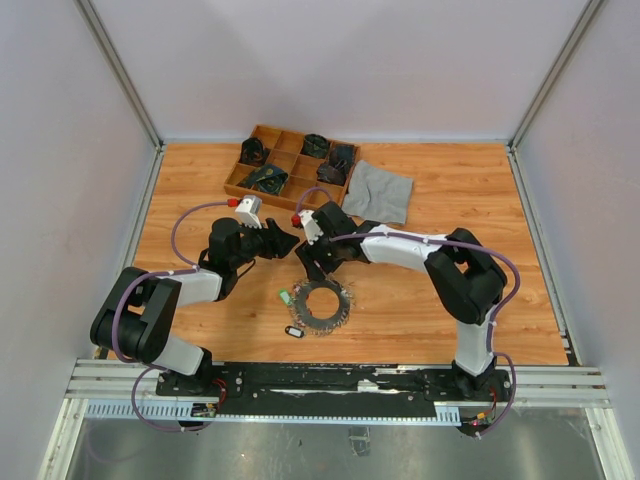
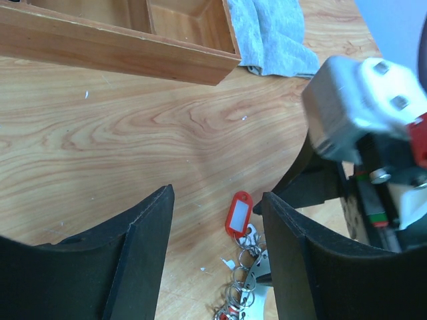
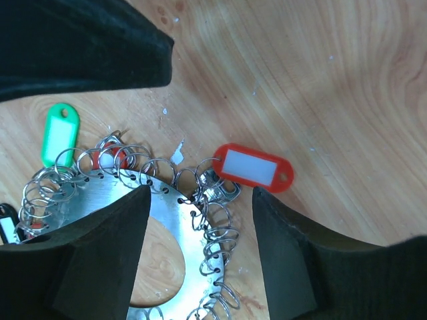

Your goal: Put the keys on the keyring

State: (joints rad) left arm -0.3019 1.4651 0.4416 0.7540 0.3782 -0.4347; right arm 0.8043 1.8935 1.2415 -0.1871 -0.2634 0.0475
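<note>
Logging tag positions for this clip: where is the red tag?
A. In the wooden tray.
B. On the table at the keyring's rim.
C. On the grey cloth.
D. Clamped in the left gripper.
B: the red tag lies flat on the table beside the keyring, below the right gripper, whose fingers stand apart and clear of it.

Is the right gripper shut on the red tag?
No, the right gripper stands open, and the red tag lies flat beside the keyring, beyond its fingertips.
</note>
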